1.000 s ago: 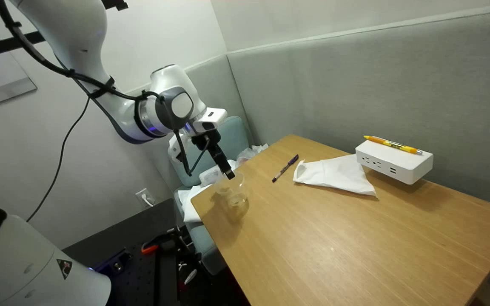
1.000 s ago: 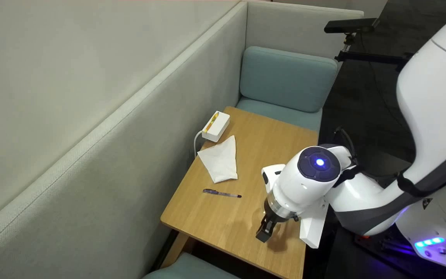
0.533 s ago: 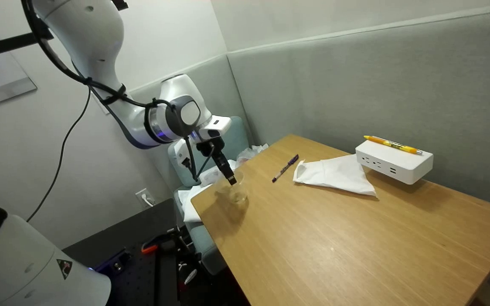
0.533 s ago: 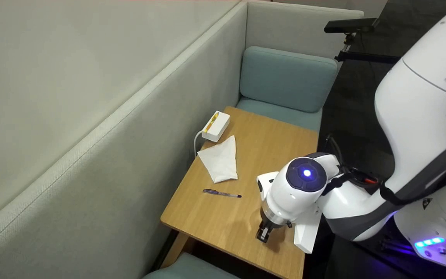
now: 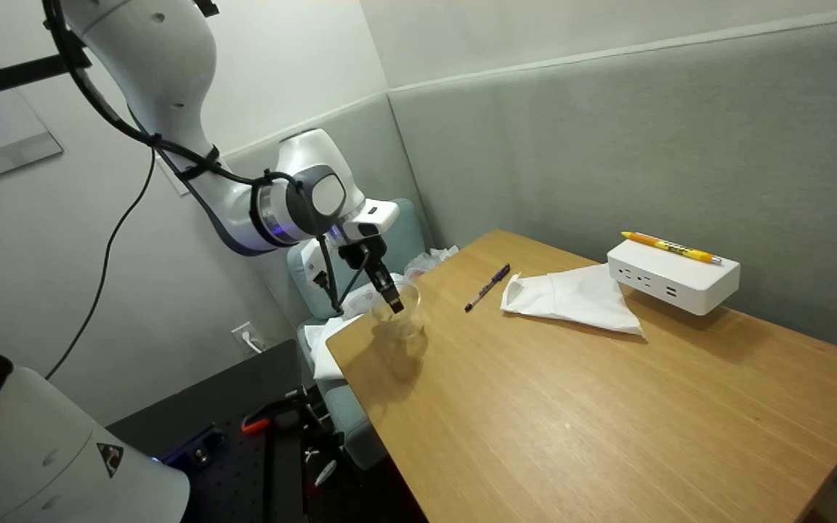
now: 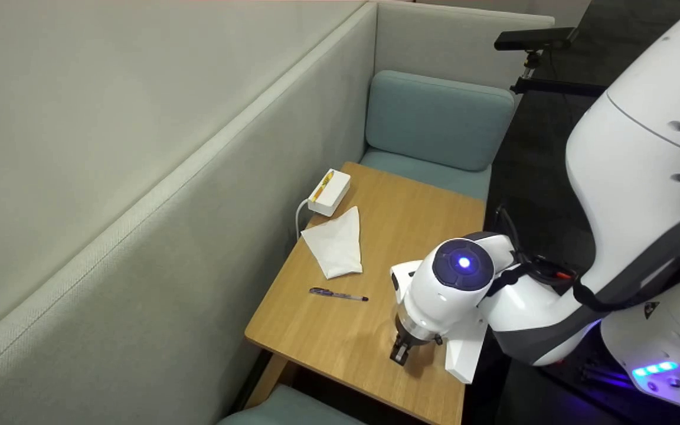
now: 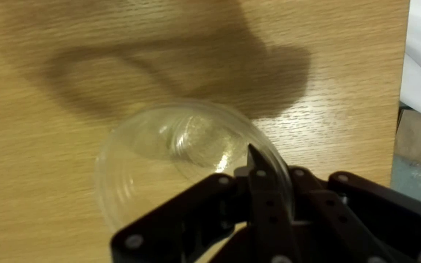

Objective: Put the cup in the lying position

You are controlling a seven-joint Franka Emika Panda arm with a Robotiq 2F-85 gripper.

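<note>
Cup: in the wrist view the clear cup (image 7: 188, 157) shows its round mouth, the smaller base visible through it; it is over the desk (image 7: 42, 175), whose edge passes near the cup on the right of the frame.
Gripper: in the wrist view the gripper (image 7: 278, 164) is at the cup's rim, on the side facing that edge. One of its fingers (image 7: 267, 197) is inside the mouth, its mate outside, and they look closed, pinching the thin wall between them.
Long axis: the cup's axis runs roughly along the gripper's reach, mouth uppermost, so it is not lying yet.
Cup and pen: in an exterior view the cup is upright or slightly tilted; whether its base touches the desk I cannot tell. Nearest the cup is the dark pen (image 5: 488, 288), with the white sheet (image 5: 571, 301) beyond.
White box: in an exterior view the white box (image 6: 334, 192) is well apart from the cup, which is hidden or too faint to make out behind the gripper (image 6: 399, 358).
Coming move: the side of the grip probably decides it. Tipping the cup away from the desk's edge should bring the held wall uppermost, with the gripper above; tipped the opposite way, the outer finger would likely be trapped beneath the cup.
</note>
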